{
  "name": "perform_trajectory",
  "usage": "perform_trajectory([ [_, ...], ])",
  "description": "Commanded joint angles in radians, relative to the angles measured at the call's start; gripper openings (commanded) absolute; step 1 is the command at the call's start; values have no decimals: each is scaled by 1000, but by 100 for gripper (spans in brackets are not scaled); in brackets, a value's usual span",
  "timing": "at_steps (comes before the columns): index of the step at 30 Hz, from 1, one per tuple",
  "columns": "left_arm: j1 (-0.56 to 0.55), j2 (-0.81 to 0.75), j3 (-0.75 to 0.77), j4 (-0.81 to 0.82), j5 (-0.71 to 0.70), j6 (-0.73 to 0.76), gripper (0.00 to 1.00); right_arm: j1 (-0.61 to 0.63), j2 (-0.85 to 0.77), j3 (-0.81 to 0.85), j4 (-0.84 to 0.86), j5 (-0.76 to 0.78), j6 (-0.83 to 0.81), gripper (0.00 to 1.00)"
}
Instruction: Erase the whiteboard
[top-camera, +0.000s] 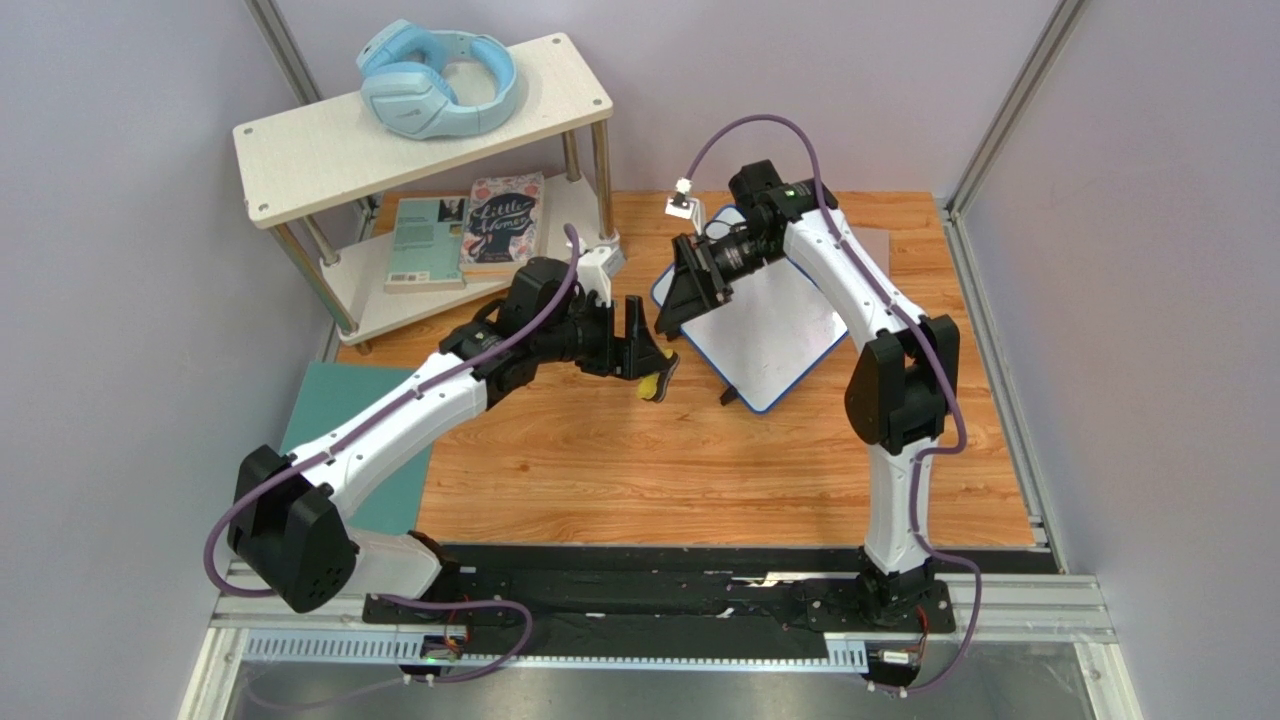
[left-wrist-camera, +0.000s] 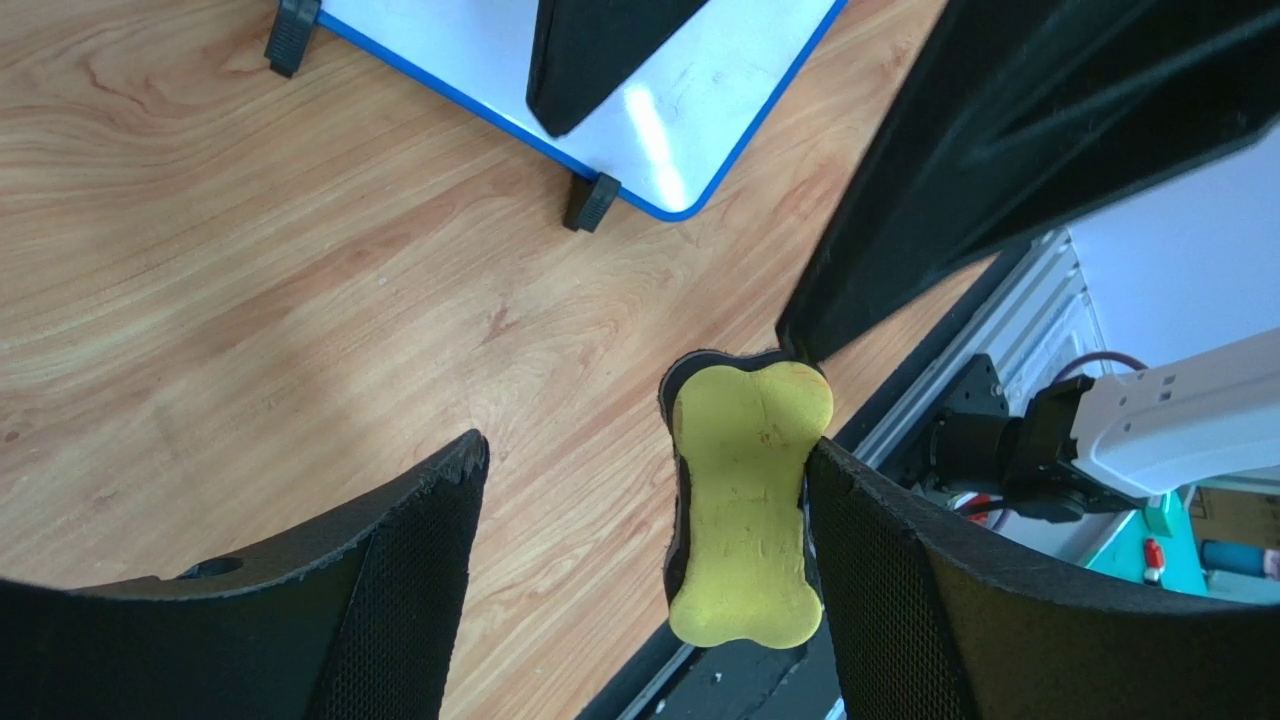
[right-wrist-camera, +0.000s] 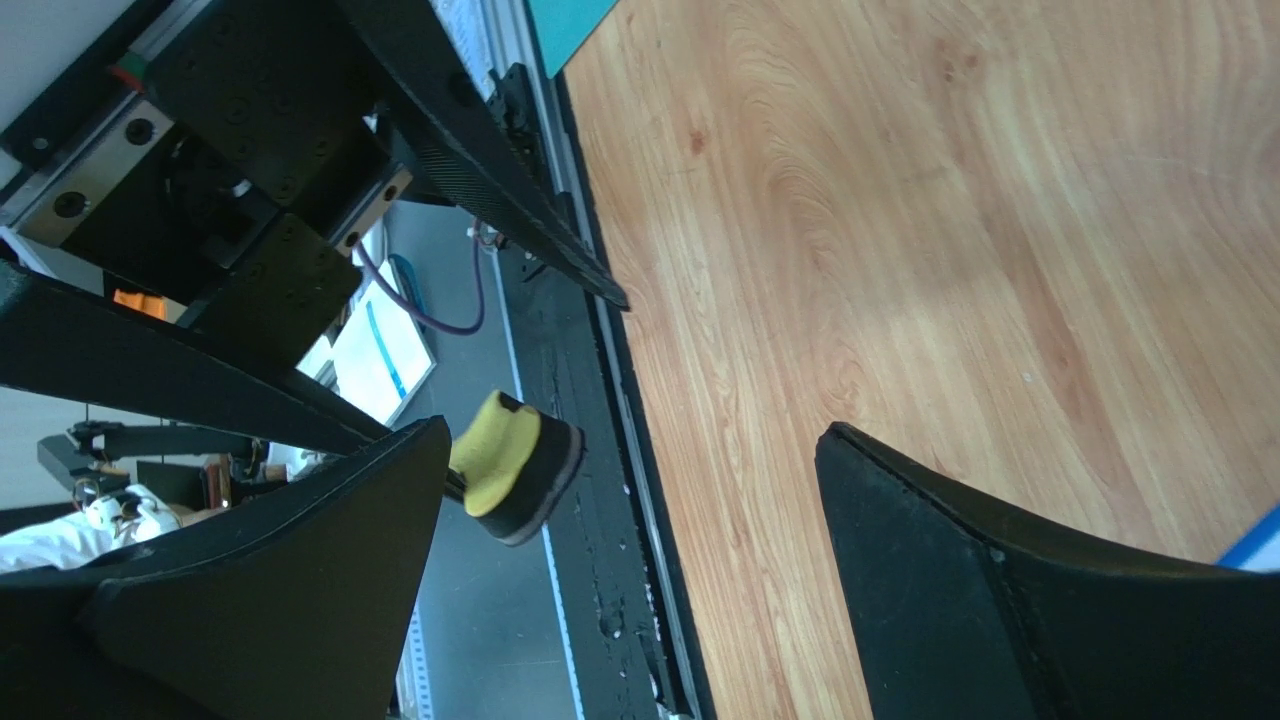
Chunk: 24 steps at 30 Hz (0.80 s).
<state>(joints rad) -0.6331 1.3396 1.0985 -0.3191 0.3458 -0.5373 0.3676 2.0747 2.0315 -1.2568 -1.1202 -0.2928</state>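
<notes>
The whiteboard (top-camera: 774, 323), white with a thin blue frame, lies on the wooden table right of centre. Its corner and black feet show in the left wrist view (left-wrist-camera: 706, 90). My left gripper (top-camera: 643, 348) hovers just left of the board. Its jaws (left-wrist-camera: 646, 450) stand wide open, and a yellow bone-shaped eraser (left-wrist-camera: 748, 518) with a black felt side rests against one finger only. The eraser hangs off the table surface (right-wrist-camera: 511, 458) (top-camera: 649, 387). My right gripper (top-camera: 684, 285) is open and empty (right-wrist-camera: 634, 432) at the board's left edge.
A white two-level shelf (top-camera: 301, 150) stands at the back left, with blue headphones (top-camera: 436, 78) on top and books (top-camera: 466, 225) below. A teal mat (top-camera: 361, 435) lies at the table's left edge. A black rail (top-camera: 661, 578) runs along the near edge.
</notes>
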Motion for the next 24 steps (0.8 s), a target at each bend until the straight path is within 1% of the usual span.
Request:
perform_trajectory([
  [1,1,3,8,43,-19,-7,80,42,7,42,-52,-29,-48,96],
  [3,0,10,20,40,-36,0,80,62,7,35,-78,-9,-71,95],
  [6,0,26,50,-7,-89,23,80,77,5,21,-107,5,-103,91],
  [7,0,24,58,-35,-131,39,80,76,5,15,-110,5,-103,87],
  [9,1,17,66,-52,-183,51,81,77,1,1,-121,17,-114,84],
  [10,1,12,66,-55,-200,60,81,77,-1,-2,-121,28,-114,79],
  [11,1,3,66,-55,-220,62,81,76,1,-4,-128,33,-121,76],
  [13,4,-26,55,-43,-274,59,82,77,15,2,-179,27,-167,67],
  [16,13,-74,38,-26,-333,48,83,77,22,-13,-227,16,-212,65],
  [21,33,-129,-3,34,-301,25,83,77,25,-54,-242,20,-243,63],
  [24,35,-125,-5,49,-260,22,82,77,28,-63,-247,17,-252,62],
])
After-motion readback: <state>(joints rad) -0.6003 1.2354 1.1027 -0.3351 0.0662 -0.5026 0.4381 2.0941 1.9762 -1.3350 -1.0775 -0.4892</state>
